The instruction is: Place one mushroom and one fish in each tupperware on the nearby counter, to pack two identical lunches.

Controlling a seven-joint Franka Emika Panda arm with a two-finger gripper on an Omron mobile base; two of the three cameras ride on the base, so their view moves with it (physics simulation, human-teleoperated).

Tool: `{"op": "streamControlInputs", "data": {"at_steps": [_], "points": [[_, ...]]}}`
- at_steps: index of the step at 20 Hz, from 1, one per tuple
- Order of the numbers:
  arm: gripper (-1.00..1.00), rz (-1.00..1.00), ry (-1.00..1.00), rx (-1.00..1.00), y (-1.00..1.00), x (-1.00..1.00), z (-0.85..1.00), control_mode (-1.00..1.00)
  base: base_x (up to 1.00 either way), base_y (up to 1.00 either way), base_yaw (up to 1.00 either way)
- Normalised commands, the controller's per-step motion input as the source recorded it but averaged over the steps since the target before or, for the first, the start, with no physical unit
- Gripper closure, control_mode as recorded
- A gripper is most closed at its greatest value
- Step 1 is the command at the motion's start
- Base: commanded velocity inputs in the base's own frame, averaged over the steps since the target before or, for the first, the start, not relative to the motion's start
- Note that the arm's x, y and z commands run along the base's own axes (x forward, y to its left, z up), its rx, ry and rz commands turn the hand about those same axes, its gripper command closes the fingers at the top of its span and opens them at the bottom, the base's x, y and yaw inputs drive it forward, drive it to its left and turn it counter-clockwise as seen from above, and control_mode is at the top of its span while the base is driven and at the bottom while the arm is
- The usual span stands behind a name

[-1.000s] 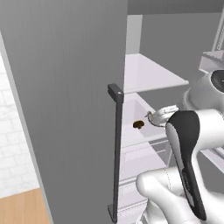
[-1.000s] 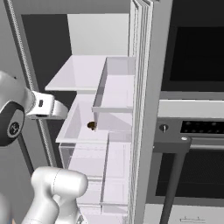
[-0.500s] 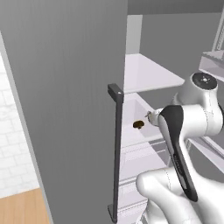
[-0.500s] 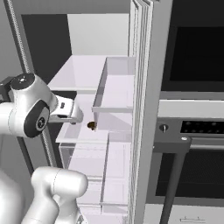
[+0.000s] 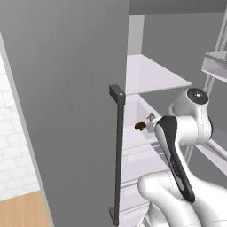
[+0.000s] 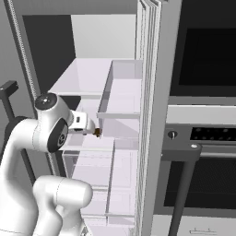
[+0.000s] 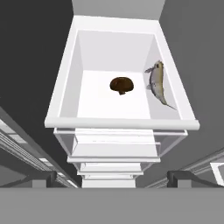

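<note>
with its jaws spread wide and nothing in them, the hand looks into the open fridge, fetching first. on the white shelf sits the mushroom, the fish against the side wall. next: reach in, straddle the mushroom.

The white bin is open toward the camera – access unobstructed. Inside, the mushroom sits mid-floor and the fish lies along one wall – bare floor between them.
</note>
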Motion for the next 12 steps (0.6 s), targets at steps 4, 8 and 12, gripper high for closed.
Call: {"op": "streamControlInputs", "data": {"at_steps": [4,8,12], "points": [[-1.0,0.04,0.16,-0.01,-0.01,0.57,-0.26,-1.0,0.0,0.0,0.0],[-1.0,0.17,0.14,-0.01,-0.09,0.52,-0.31,-1.0,0.0,0.0,0.0],[-1.0,0.09,-0.03,-0.02,0.0,0.6,-0.31,-1.0,0.0,0.0,0.0]]}}
